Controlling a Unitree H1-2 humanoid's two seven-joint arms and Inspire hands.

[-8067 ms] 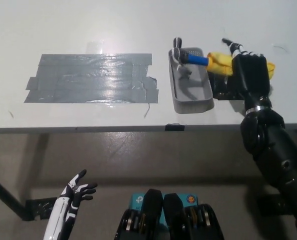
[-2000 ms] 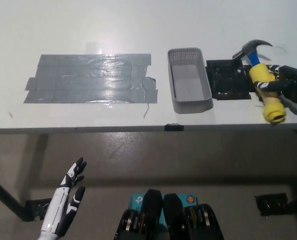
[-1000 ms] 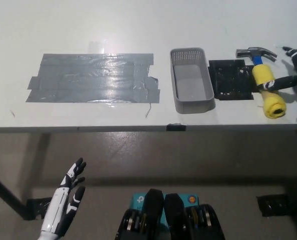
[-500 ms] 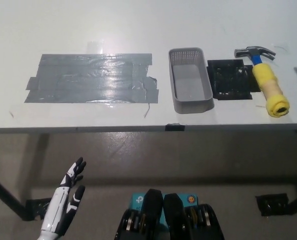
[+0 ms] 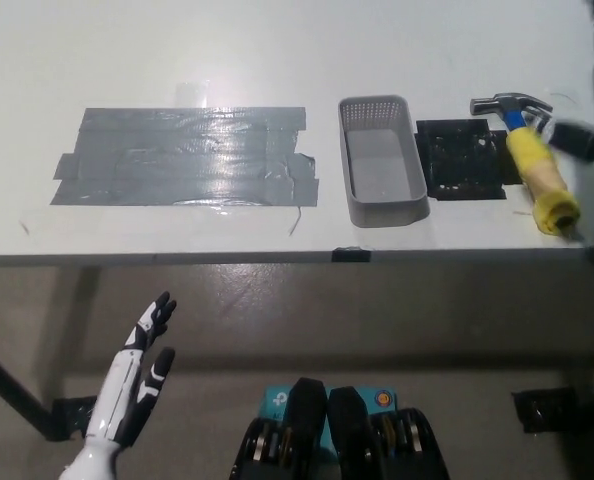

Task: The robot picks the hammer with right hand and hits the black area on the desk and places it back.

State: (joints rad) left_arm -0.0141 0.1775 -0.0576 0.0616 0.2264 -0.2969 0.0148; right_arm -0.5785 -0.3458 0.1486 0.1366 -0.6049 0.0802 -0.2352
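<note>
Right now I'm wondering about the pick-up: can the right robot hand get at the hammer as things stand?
Probably yes. The hammer lies in the open on the table, right of the black patch, and the blurred right robot hand is beside its yellow handle with nothing between them.

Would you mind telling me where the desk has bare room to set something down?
Bare desk lies behind the grey tape patch and left of it. It is crowded at the right: basket, black area, hammer and right hand.
</note>
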